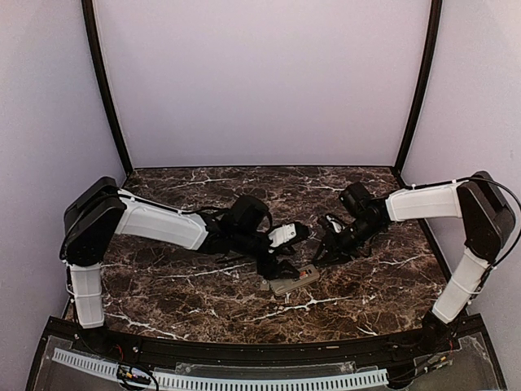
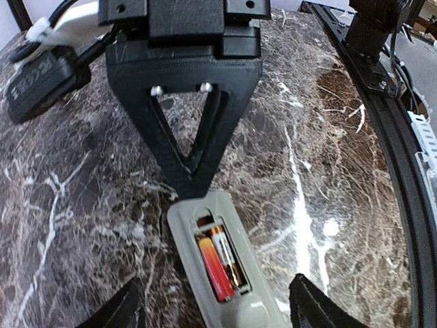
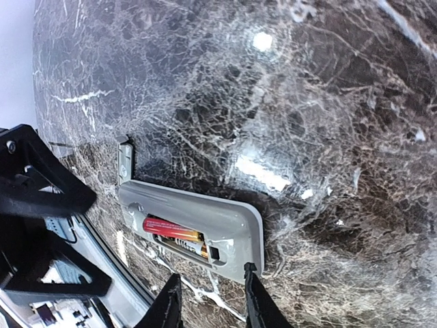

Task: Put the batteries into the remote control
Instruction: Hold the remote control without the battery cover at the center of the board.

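Two arms reach inward over the table (image 1: 187,305) and meet near its middle. The left arm (image 1: 159,221) stretches low from its base, and the right arm (image 1: 423,202) folds at the elbow and angles down. The left gripper (image 2: 215,283) hangs over the remote control (image 2: 246,311) with its fingers (image 2: 311,304) spread wide on either side of the casing, clear of it and grasping nothing. The right gripper (image 3: 213,273) sits at the remote's far end with its tips parted by a narrow gap showing bare marble. One tip is right at the casing's corner, but whether it presses there cannot be told. The remote lies back up at mid-table, and the batteries (image 2: 218,263) rest side by side in its open recess. Its near end is cut off by the bottom of the left wrist view and its button face is turned down. From above the grippers cover part of it. A small grey piece (image 3: 125,164) lies just beside its near end, too unclear to name. The tabletop is glossy dark brown marble with white veins and bright glints. The casing is matte grey with rounded corners. One cell is red, the other gold and black. The gripper fingers are black ridged plastic, triangular with an open cut-out.
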You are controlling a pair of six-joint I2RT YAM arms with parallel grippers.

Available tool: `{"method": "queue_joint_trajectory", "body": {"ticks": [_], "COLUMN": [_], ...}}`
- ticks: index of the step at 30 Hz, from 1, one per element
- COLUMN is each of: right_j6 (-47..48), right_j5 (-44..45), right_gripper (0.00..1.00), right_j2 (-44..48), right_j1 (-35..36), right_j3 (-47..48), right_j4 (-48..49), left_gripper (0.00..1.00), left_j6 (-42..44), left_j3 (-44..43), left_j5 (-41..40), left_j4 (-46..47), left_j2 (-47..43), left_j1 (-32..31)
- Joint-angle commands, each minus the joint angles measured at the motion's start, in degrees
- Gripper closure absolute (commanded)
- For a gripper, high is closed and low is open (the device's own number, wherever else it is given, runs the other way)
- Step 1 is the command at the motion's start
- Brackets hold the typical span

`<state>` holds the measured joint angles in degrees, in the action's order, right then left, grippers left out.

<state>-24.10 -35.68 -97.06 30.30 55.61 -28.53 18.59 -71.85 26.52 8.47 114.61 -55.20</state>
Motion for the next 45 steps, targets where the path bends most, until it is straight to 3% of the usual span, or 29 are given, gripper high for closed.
{"method": "queue_joint_trajectory", "body": {"ticks": [1,5,11,26,35,45], "right_j6": [1.1,-1.5,-6.5,-10.7,-10.4,-11.1], "right_j5": [-0.1,-4.2,-6.5,-7.9,-7.1,-5.8], "right_gripper": [0.75,0.87,1.00,1.00,1.00,1.00], "right_j2": [3.2,4.8,1.8,-5.5,-7.7,-7.7], "right_j1": [-0.1,2.2,7.0,9.1,10.4,11.0], "right_j3": [1.1,-0.6,-0.4,0.8,3.0,2.5], "right_j4": [-0.2,5.5,11.7,17.7,16.4,14.3], "left_gripper": [0.26,0.18,0.13,0.15,0.19,0.33], "left_j6": [-2.5,-3.9,-2.0,-5.4,-6.5,-5.5], "left_j3": [8.3,13.7,13.5,17.2,16.9,15.6], "left_j5": [0.4,-4.5,-15.1,-20.4,-18.2,-15.8], "left_j4": [-2.7,-3.4,-4.8,6.7,7.2,6.8], "left_j2": [-9.0,-12.6,-10.4,-5.5,-3.7,-2.7], "left_j1": [0.2,-0.3,-4.6,-4.9,-4.9,-4.9]}}
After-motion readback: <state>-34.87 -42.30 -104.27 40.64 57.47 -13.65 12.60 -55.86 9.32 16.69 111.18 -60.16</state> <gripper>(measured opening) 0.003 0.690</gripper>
